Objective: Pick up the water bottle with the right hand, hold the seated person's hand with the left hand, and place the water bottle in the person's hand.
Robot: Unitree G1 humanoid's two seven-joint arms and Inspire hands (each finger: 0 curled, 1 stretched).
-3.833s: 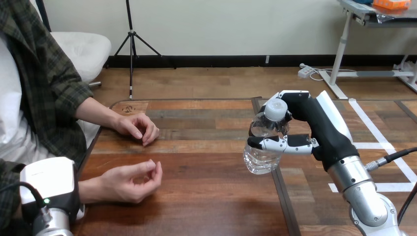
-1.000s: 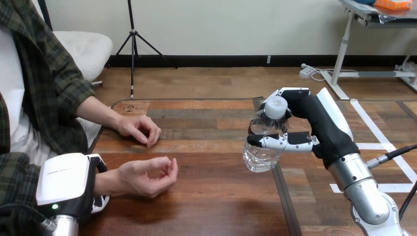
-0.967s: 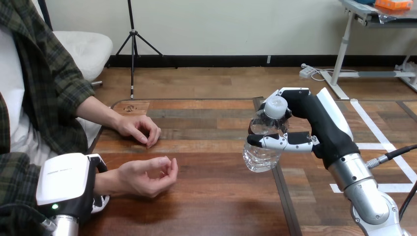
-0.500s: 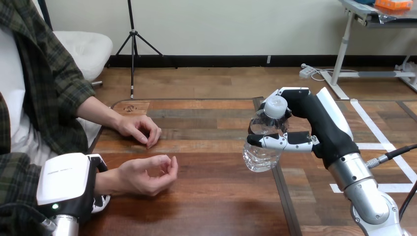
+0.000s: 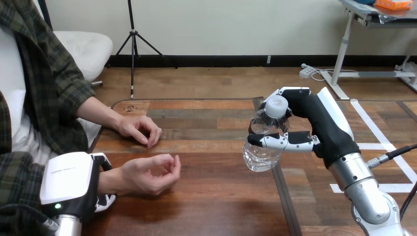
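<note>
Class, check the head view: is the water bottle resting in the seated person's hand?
No, the right hand grips the water bottle above the table, apart from the person's nearer hand.

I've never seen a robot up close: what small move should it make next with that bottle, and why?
Probably carry the water bottle, gripped in the right hand, leftward toward the person's nearer hand: the left hand grips that wrist, and the cupped palm lies empty, apart.
</note>
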